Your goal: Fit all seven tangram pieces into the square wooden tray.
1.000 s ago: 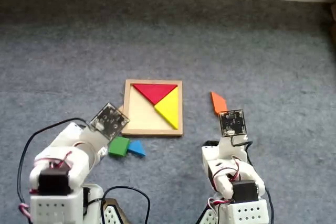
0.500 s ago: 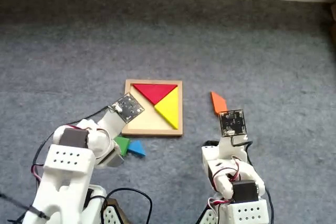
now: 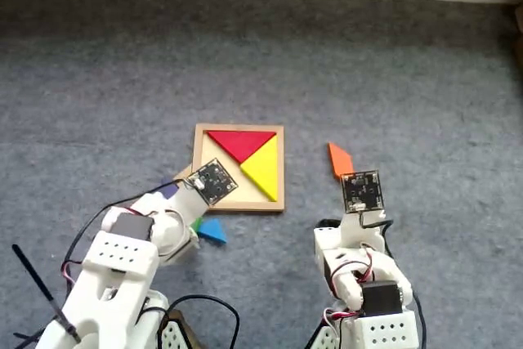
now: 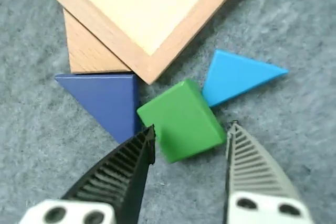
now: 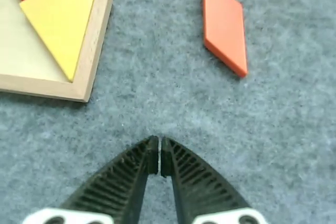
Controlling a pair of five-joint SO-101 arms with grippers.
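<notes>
Flanking green square [image 4: 181, 119], left fingers [image 4: 131, 163] apart, tray [image 4: 173, 45] corner beside.

high: fixed, overhead, looking down at table [image 3: 409, 79] | 2 wrists: close, facing down | shared: tray [image 3: 241, 127]

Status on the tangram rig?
Left gripper open, tips flanking green square. Right gripper shut, holding nothing. Tray holds red triangle, yellow triangle. Dark blue triangle abuts square.
</notes>
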